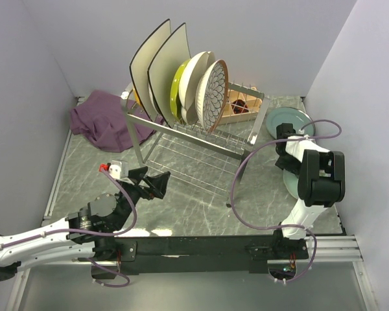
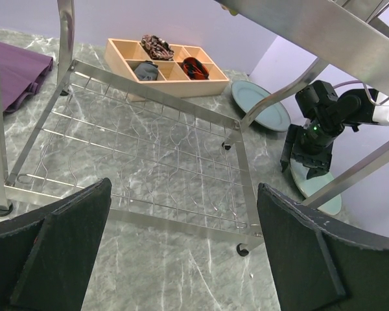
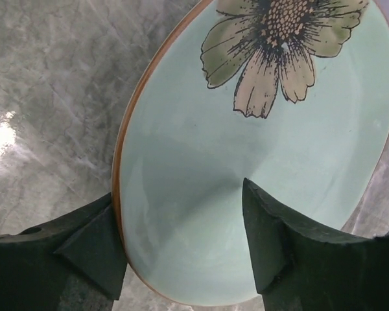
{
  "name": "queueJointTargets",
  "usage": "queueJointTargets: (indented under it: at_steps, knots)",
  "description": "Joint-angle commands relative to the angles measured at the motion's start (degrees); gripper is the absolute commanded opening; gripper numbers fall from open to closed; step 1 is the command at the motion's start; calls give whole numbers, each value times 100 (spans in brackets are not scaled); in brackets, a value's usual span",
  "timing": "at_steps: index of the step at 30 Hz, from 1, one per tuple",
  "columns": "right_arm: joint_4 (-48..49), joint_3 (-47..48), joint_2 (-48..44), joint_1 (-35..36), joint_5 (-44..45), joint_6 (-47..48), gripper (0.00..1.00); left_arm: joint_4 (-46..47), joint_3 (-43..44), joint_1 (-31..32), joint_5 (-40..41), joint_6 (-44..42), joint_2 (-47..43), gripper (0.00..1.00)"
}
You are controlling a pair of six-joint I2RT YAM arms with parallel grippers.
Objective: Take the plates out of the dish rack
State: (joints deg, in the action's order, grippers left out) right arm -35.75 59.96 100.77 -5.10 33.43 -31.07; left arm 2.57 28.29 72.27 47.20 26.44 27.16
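My right fingers (image 3: 84, 249) are spread wide around the mint plate (image 3: 259, 162). One dark wedge sits at its thin orange rim and the other over the glossy glaze, with no pinch on it. That plate is round with a painted flower, and it's down on the marbled grey counter (image 1: 201, 194) at the right, out of the dish rack (image 1: 181, 139). Just behind it, a teal-grey round plate (image 1: 288, 120) lies flat too.

On edge between the rack's thin silver tines are two big cream square plates (image 1: 172, 65), a yellow-green round one (image 1: 176, 87), a cream round one (image 1: 196, 79) and a brown-rimmed patterned one (image 1: 214, 97).

My left fingers (image 2: 65, 246) gape wide with nothing between them, high in front of the rack. A wooden compartment box (image 2: 175, 81) sits behind the rack, and a crumpled purple cloth (image 1: 100, 120) lies to the far left.
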Motion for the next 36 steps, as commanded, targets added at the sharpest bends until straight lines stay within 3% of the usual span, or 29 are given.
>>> queueJointTargets:
  at_steps: [1,11,15,21,28,33,36]
  knots:
    - [6,60,-347,-87,-11,-136,74,192,9,15,-97,55,105,99]
    - [103,164,-752,-79,-662,40,94,200,-8,15,8,28,97,99]
    - [-28,331,-980,-96,-636,-13,94,165,27,15,70,11,167,100]
    - [-801,1315,-1673,-87,-653,-92,93,147,36,15,167,-7,220,99]
    - [-821,2273,-3359,61,-1681,319,90,200,27,15,149,-42,255,100]
    - [-1118,3019,-4222,632,-1400,383,90,253,10,15,44,-60,246,99]
    - [-804,3039,-4811,712,-2048,312,88,288,-8,15,0,-77,194,99]
